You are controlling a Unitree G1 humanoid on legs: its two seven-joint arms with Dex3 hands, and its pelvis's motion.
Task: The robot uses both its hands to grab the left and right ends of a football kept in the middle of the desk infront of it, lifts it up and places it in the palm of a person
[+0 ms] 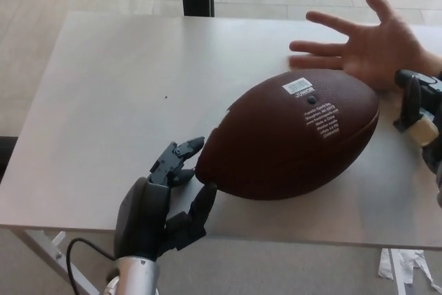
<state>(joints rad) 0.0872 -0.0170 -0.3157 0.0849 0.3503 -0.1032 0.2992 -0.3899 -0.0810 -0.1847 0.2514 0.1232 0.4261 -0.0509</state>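
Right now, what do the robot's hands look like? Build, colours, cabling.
Left hand: black, smooth shell on the back, grey metal linkage on one finger, silver wrist cuff, thin black cable looping off it. Right hand: only partly in frame, black with a cream patch.

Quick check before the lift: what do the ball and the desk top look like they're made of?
Football: looks like brown pebbled leather or a synthetic copy, matte with a soft sheen; a seam line and white printed text show. Which of the two, I cannot tell. Desk: smooth, pale grey, matte top, probably laminate, with no visible grain.
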